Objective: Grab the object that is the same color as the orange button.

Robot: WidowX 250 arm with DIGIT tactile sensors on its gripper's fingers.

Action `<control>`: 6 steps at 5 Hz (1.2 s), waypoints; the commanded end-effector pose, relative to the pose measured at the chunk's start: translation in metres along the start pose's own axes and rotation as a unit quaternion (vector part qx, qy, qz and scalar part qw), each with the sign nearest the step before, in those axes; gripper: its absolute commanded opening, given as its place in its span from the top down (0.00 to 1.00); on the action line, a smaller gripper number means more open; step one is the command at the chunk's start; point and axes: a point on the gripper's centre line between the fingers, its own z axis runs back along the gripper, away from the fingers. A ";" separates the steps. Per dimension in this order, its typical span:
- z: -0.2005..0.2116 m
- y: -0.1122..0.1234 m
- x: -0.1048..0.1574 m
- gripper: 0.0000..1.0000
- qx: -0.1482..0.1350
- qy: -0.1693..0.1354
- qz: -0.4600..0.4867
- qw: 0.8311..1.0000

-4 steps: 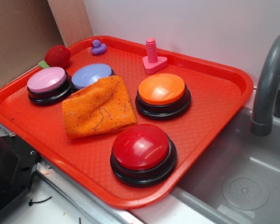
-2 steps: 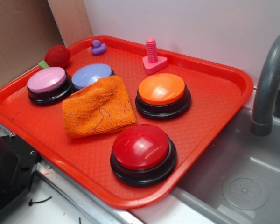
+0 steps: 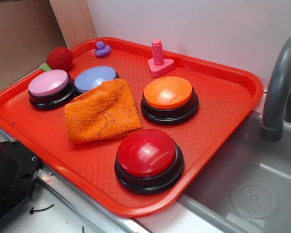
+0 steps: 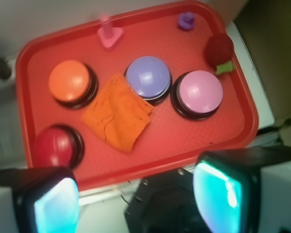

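A folded orange cloth [image 3: 103, 112] with dark thread specks lies on the red tray [image 3: 223, 104], between the lilac button and the red button; it also shows in the wrist view [image 4: 117, 112]. The orange-domed button [image 3: 169, 97] stands to its right, and shows in the wrist view [image 4: 70, 82]. My gripper [image 4: 138, 201] is high above the tray's front edge, open and empty, with its two fingers wide apart. It does not show in the exterior view.
On the tray are a red button [image 3: 148, 158], a pink button [image 3: 49, 87], a lilac button [image 3: 95, 78], a pink bolt toy [image 3: 159, 59], a purple duck [image 3: 102, 49] and a red ball [image 3: 60, 58]. A grey sink [image 3: 252, 189] with a tap [image 3: 281, 82] is at the right.
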 end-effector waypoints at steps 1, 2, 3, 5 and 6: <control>-0.044 -0.003 0.027 0.00 -0.004 -0.038 0.148 0.988; -0.087 -0.015 0.029 0.00 0.018 -0.038 0.181 0.983; -0.126 -0.014 0.024 0.00 0.028 -0.008 0.185 0.982; -0.191 -0.004 0.015 0.00 0.051 0.020 0.190 0.980; -0.216 -0.006 0.016 0.00 0.020 0.044 0.180 0.983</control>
